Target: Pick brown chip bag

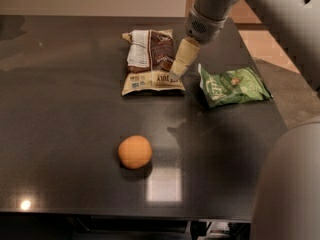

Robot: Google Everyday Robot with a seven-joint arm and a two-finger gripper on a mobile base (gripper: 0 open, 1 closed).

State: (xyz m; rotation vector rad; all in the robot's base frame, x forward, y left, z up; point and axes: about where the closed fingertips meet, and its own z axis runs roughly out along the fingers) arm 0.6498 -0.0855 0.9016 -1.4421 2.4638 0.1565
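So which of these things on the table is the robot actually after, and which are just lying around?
Part of the job:
- brown chip bag
- claw, poised at that bag's right edge

Just lying about:
- green bag, to the right of the claw
- orange, alone near the front of the table

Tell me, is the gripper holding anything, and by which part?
It is holding nothing. The gripper is at the right edge of the brown bag, and the bag lies flat on the table.
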